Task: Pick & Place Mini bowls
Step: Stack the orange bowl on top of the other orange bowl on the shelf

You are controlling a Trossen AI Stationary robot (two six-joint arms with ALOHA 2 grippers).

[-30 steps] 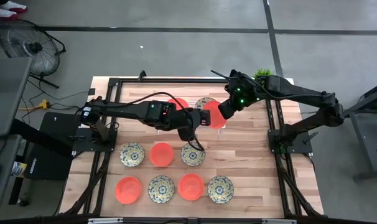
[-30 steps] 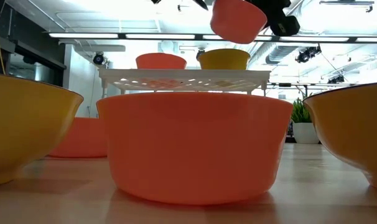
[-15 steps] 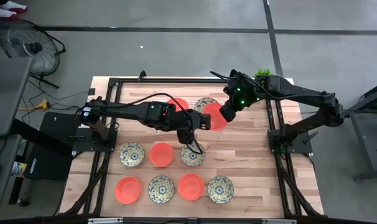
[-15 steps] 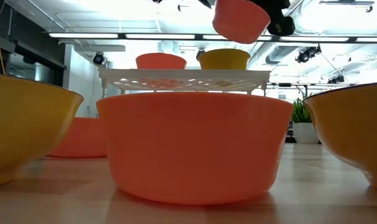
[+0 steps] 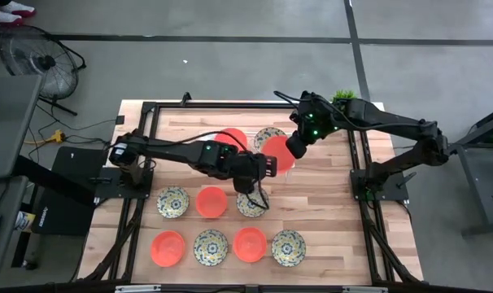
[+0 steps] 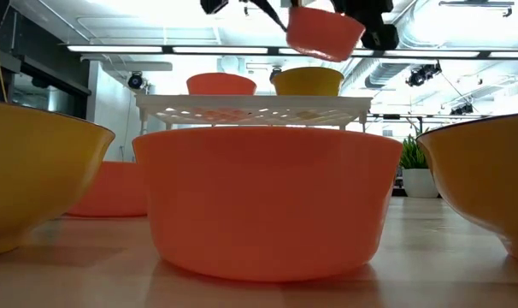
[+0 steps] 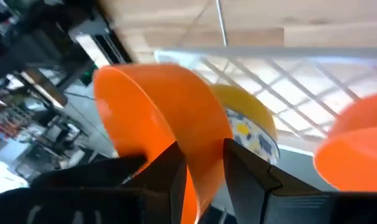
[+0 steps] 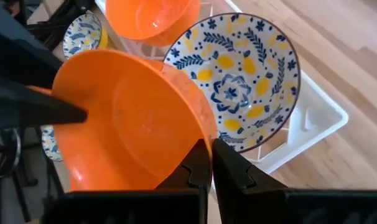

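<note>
One plain orange mini bowl [image 5: 279, 151] hangs in the air over the white tray [image 8: 325, 118], held by my right gripper. My left gripper [image 5: 265, 163] comes at it from the table's left, my right gripper [image 5: 296, 147] from the right, only the right one shut on the bowl. In the tray rest another orange bowl [image 8: 152, 17] and a blue-and-yellow patterned bowl [image 8: 241, 81]. Several more mini bowls, orange and patterned, sit on their bases in two rows on the near half of the table [image 5: 211, 202]. My left gripper has the orange bowl's wall [image 7: 201, 155] between its fingers, one finger inside the bowl and one outside. The bowl is lifted clear and stands tilted on edge. My right gripper pinches the bowl's rim [image 8: 201, 134] on the opposite side, its fingertips closed on the thin edge, slanting down from the table's right. The bowl's inside faces this wrist.
The black frame rails [image 5: 356, 175] run along both sides of the wooden table. A small green plant [image 5: 342, 96] stands at the far right corner. Bare wood lies to the right of the tray and near rows [image 5: 328, 212].
My left arm has shifted slightly toward the table's right and near edge and come down a little. My right wrist has rolled. The orange bowl has stayed over the tray but has turned, its rim coming closer to level in the low view.
</note>
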